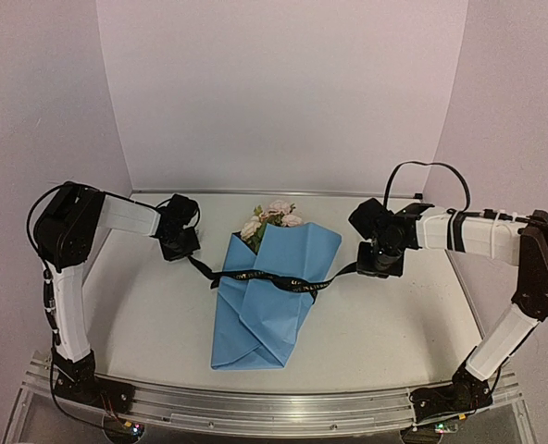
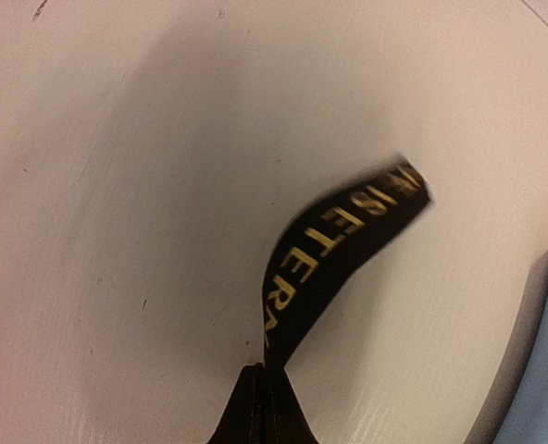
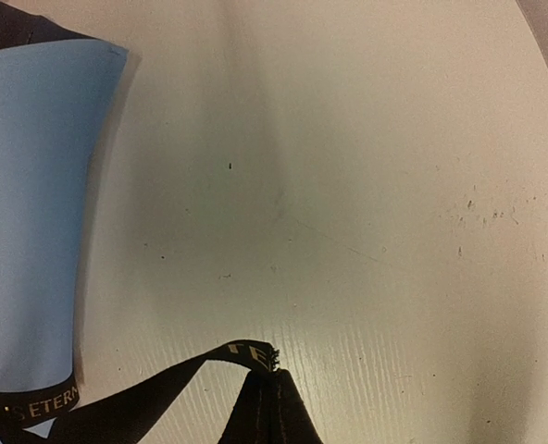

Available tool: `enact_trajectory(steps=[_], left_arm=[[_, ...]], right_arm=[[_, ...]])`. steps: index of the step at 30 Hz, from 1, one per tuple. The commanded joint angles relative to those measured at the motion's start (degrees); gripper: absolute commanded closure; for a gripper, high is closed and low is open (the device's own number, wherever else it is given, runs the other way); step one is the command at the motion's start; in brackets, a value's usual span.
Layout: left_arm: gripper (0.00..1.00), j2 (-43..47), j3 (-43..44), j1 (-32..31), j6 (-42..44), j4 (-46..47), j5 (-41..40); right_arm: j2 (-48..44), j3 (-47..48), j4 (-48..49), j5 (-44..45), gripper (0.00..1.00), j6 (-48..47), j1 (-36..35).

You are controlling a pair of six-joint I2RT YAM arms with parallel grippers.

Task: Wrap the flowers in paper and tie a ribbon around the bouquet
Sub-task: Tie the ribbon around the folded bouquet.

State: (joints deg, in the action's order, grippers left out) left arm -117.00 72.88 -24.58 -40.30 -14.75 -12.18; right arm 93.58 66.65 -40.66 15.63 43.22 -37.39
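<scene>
Bouquet [image 1: 272, 301] lies in the middle of the counter [image 1: 144, 319], with its narrow folded end toward the near edge and its open end toward the far wall. The flowers [image 1: 272, 218], pale pink and white heads with some green, stick out of the far end of the light blue paper [image 1: 288, 254]. The ribbon [image 1: 267, 277], black with gold lettering, crosses over the paper about halfway along and runs out to both sides. On the left, the left fingers [image 2: 242, 421] are pressed together on one end of the ribbon, which curls up and away from their tips above the bare counter. On the right, the right fingers [image 3: 251, 421] are likewise closed on the other end, just beside the paper's right edge.
</scene>
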Motion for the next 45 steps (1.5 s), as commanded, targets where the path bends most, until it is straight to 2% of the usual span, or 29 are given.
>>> enact_trajectory(steps=[1,7,10,14,19,24,28,32,37,41,45], left_arm=[[1.00,5.25,-5.85,1.85,-1.71,-1.39,-1.41],[1.00,12.79,-15.99,6.57,-4.21,1.98,1.55],[1.00,14.07,-17.82,6.65,-4.81,3.27,3.43],[1.00,15.26,-20.35,5.76,-5.49,6.41,6.34],[1.00,16.46,-21.28,3.38,-5.76,7.68,7.37],[1.00,16.86,-22.08,2.16,-6.15,8.23,7.27],[1.00,16.74,-22.72,2.15,-6.34,9.02,7.86],[1.00,16.94,-22.65,2.15,-6.18,9.14,8.23],[1.00,17.07,-22.56,2.17,-5.99,9.67,8.86],[1.00,17.06,-22.77,2.17,-6.01,10.44,9.53],[1.00,16.91,-22.60,2.17,-5.75,10.85,9.97]], right_arm=[[-2.27,1.44,0.16,2.96,1.00,-0.40,2.63],[-2.49,-0.20,0.15,2.44,1.00,-0.71,6.51],[-0.56,0.87,0.43,-0.76,1.00,-1.26,6.07],[2.56,4.22,0.08,-1.20,1.00,-1.35,2.49],[4.07,6.02,0.06,-1.19,1.00,-0.89,1.44],[2.95,5.51,0.06,-0.80,0.84,-0.14,1.37],[1.71,4.47,0.15,-1.06,0.67,1.28,1.26],[-1.36,2.26,1.87,-1.62,0.57,4.03,0.14],[-5.86,-5.34,12.52,-8.80,0.54,13.14,-3.00],[-7.24,-13.64,26.92,-14.22,0.52,23.72,-5.93],[-7.04,-19.01,40.28,-12.31,0.51,35.17,-11.23]])
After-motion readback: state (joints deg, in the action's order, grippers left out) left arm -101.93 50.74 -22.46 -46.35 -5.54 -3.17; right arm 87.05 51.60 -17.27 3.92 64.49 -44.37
